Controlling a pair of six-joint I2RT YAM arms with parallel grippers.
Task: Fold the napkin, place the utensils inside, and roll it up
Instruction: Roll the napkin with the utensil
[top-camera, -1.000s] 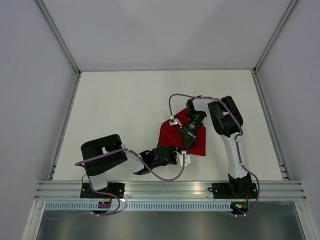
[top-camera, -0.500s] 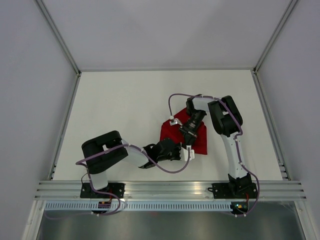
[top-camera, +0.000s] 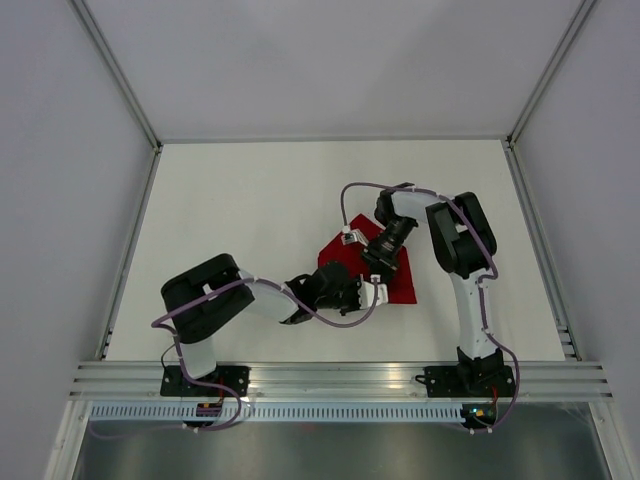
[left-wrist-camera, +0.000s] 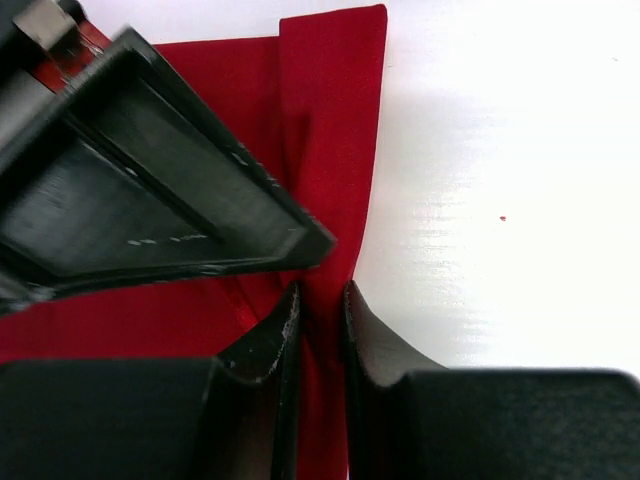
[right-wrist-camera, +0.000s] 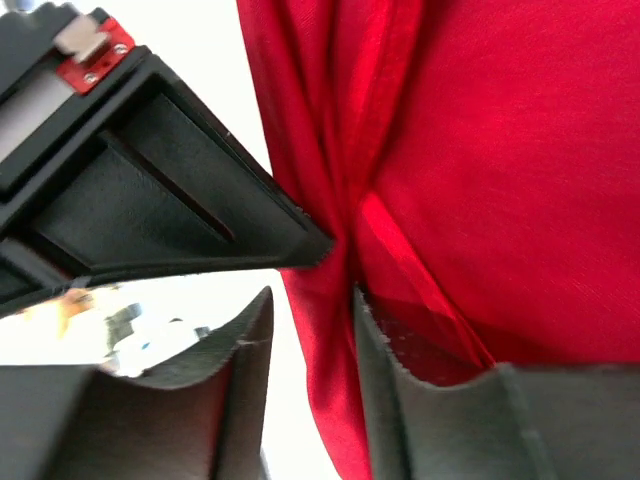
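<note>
Napkin (top-camera: 401, 286) lies bunched mid-tabletop (top-camera: 250, 220). Left end effector (left-wrist-camera: 320, 310) is pinched on a fold ridge; right end effector (right-wrist-camera: 310, 320) is apart, straddling it. Risk: slick cloth slips from the single pinch and the fold collapses.

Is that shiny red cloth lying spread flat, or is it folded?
Folded and partly bunched: the shiny red satin napkin shows overlapping layers and a doubled-over edge in both wrist views.

— What stood around you?
— One white table (top-camera: 240, 220) beneath me; three pale grey walls (top-camera: 330, 60); aluminium rails (top-camera: 340, 378) along its near edge. Light was even, shadows soft.
</note>
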